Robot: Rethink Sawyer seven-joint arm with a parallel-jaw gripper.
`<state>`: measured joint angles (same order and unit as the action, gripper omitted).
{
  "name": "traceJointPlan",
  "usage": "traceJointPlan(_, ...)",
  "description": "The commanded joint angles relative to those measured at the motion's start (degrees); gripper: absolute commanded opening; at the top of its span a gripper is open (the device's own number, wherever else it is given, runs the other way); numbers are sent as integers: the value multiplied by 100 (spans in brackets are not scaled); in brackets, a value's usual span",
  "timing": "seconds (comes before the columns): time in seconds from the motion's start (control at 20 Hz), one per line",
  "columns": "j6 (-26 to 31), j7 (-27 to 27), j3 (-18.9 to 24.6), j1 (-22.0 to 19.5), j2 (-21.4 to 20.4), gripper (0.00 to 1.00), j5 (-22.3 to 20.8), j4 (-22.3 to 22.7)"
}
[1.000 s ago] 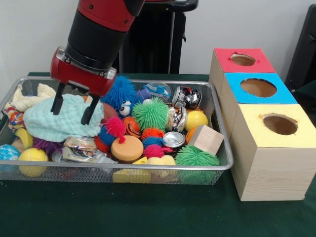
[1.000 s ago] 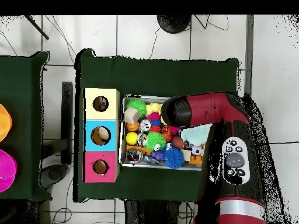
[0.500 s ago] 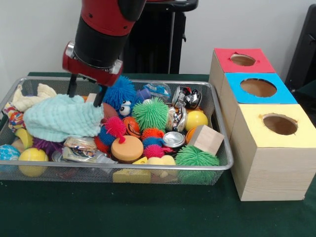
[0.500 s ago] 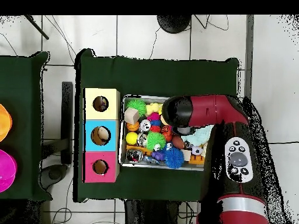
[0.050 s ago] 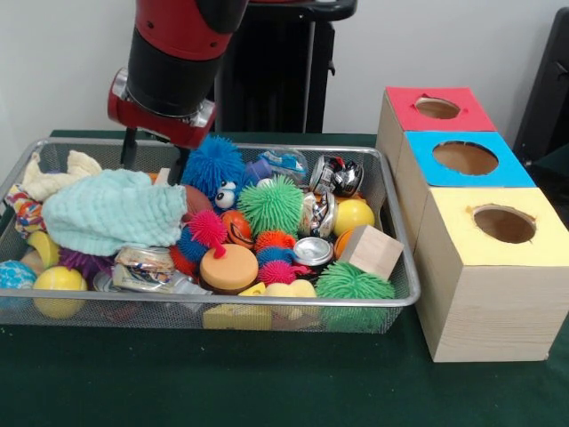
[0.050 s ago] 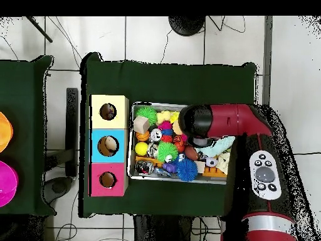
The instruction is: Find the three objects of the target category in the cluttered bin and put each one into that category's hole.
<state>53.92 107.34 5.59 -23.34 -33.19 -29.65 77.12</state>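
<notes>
Gripper [image 5: 153, 160] on red and black arm [image 6: 216, 120], hanging over far left part of wire bin [image 5: 293, 303]. Jaws spread wide, gripping nothing, tips just above the clutter. Right under the jaws and toward the camera: mint towel [image 5: 111, 213], bunched up. Just right of the jaws in the front view: blue fuzzy toy [image 5: 213, 167] with googly eyes. Further right of them: green spiky ball [image 5: 271, 205], crushed cans [image 5: 336, 175], yellow ball [image 5: 354, 215], wooden block [image 5: 372, 251] near the bin's right wall. Cannot tell which category counts as target; all candidates lying in the bin. Well right of the jaws, outside the bin: red box [image 5: 438, 108], blue box [image 5: 465, 158], yellow box [image 5: 502, 222], each with a round hole on top. From overhead, gripper hidden under the arm.
</notes>
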Motion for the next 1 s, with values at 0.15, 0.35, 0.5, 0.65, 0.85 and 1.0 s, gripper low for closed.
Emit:
traceJointPlan(0.15,-882,-546,796,-329,-418,100,344,867)
traceJointPlan(0.35,-720,-349,737,-303,-658,100,560,1112)
traceJointPlan(0.5,-600,-369,649,-250,-763,100,556,1173)
traceJointPlan(0.65,-90,-600,563,-169,-754,100,494,995)
traceJointPlan(0.85,-126,-633,613,-176,-736,100,490,891)
traceJointPlan(1.0,-851,-381,611,-238,480,100,157,311)
